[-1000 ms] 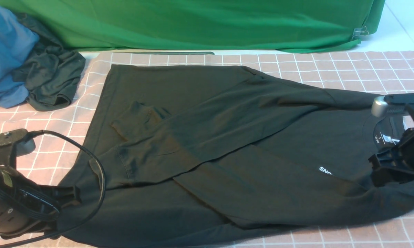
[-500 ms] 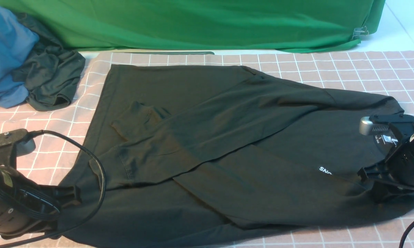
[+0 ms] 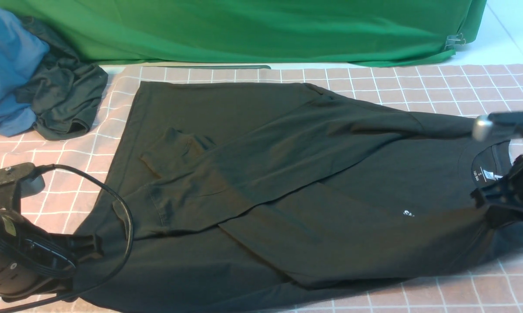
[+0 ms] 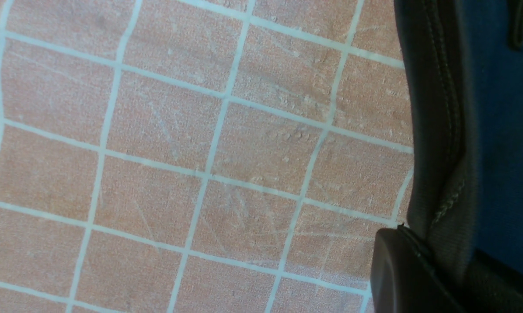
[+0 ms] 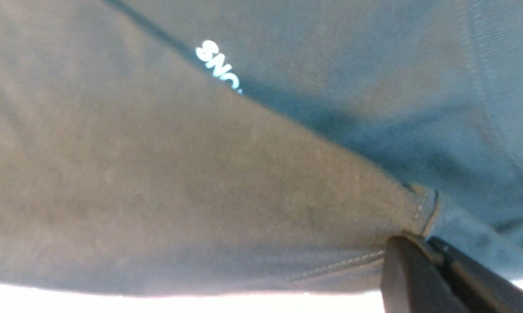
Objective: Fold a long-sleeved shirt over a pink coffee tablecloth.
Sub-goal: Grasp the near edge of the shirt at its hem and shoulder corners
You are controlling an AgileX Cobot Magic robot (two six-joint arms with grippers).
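Left jaws and right jaws pinch stitched edges of the soft black shirt [image 3: 261,174] on gridded pink tablecloth [image 3: 418,87].

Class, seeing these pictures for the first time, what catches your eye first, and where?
The black long-sleeved shirt sprawls across the pink tablecloth, sleeves folded over its body. The left gripper pinches its hem, the right gripper an edge beside the collar. A green cloth lines the back.

I can read only the first letters of the chest print [image 3: 408,213]; a folded sleeve [image 3: 331,243] of the long-sleeved shirt [image 3: 222,104] covers the rest. The neck label [image 3: 483,175] is too small to read. My right gripper [image 3: 490,211] runs off the front view's right edge, and the blue garment [image 3: 9,65] off its left.
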